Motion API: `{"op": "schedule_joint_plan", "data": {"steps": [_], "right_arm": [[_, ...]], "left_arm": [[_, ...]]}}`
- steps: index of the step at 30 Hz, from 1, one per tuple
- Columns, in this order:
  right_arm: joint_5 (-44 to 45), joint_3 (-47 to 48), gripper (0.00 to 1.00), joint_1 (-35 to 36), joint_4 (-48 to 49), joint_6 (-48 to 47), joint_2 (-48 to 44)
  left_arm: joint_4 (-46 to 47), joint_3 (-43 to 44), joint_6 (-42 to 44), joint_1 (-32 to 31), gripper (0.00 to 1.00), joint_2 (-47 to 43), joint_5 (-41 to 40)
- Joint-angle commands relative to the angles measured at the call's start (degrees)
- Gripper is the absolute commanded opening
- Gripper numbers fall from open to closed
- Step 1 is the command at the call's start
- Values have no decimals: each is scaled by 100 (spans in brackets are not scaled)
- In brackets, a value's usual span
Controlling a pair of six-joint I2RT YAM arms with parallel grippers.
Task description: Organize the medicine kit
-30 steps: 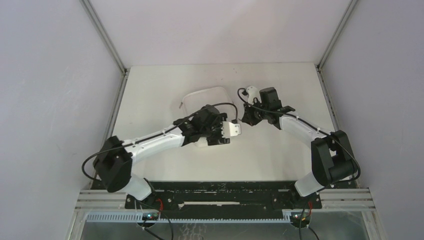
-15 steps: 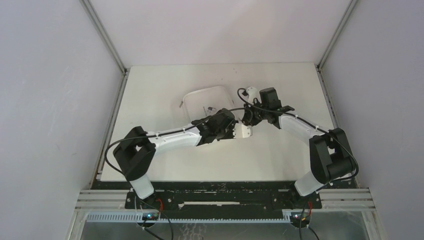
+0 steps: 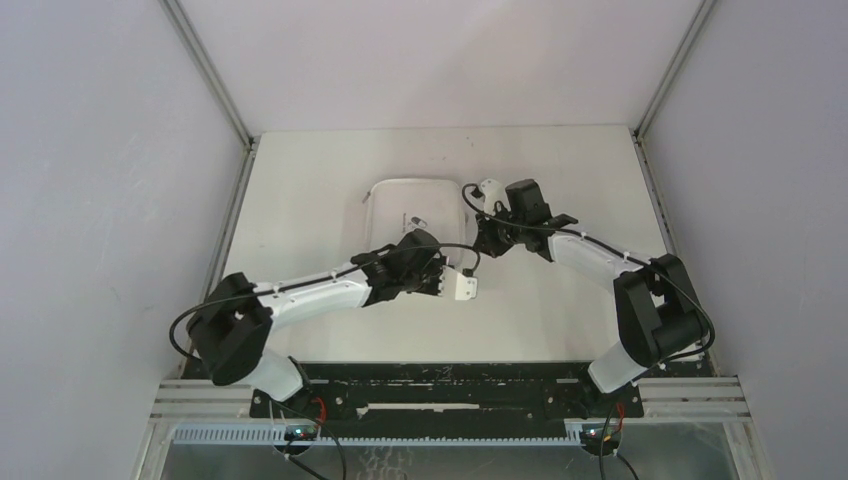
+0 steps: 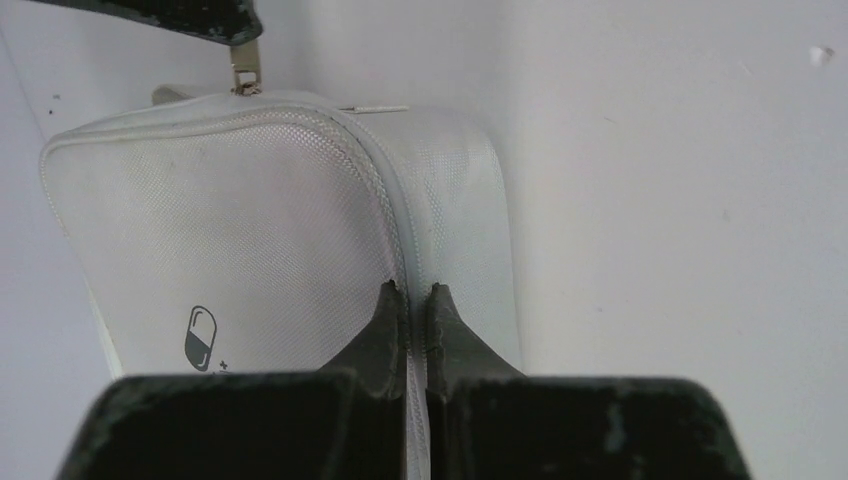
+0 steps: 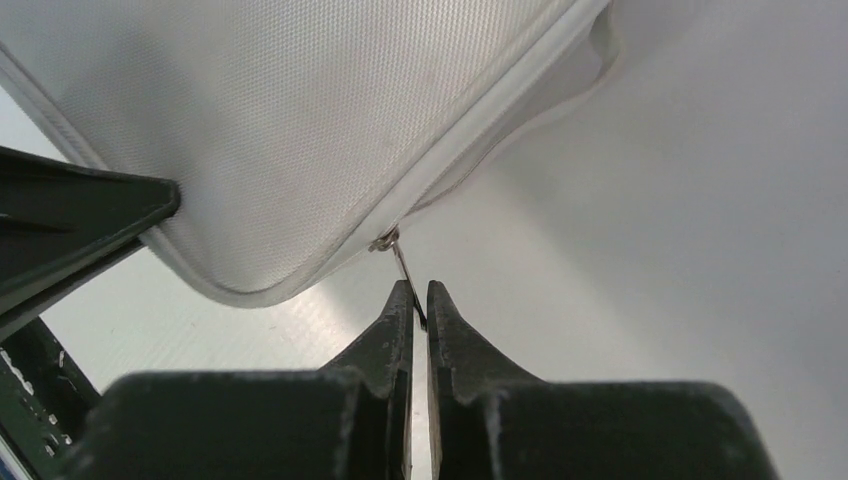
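Observation:
The medicine kit [image 3: 412, 203] is a white soft case with a pill logo, lying closed at mid table. My left gripper [image 4: 411, 290] is shut, and its fingertips [image 4: 391, 300] pinch the zip seam along the kit's near right edge; in the top view the left gripper [image 3: 440, 252] sits at that corner. The right gripper [image 5: 420, 292] is shut on the thin metal zip pull [image 5: 400, 258] hanging from the slider at the kit's [image 5: 300, 120] edge. From above, the right gripper [image 3: 482, 238] is just off the kit's right side.
The white table [image 3: 560, 310] is walled by grey panels on the left, right and back. Both arms cross the near half of the table and meet at the kit's right side. The black base rail [image 3: 450, 385] runs along the front edge.
The left gripper has shut from wide open and now sits at the kit's near right corner. The right gripper, still shut, has shifted slightly left with the zip pull.

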Motion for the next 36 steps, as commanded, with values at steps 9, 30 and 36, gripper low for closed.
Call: {"op": "schedule_joint_plan", "data": {"steps": [9,30,36], "right_arm": [[1819,167,0,-33,689,-382,67],[1409,160,0,-86,296,-25,91],[1340,139,0,-82,289,7,38]], "left_arm": [[-2344,-773,1669,-44,1,-1117,1097],[-1710,-375,-245,650,75,-1888,1715],[-7,32,-2405,474,100,-1359,1369]]}}
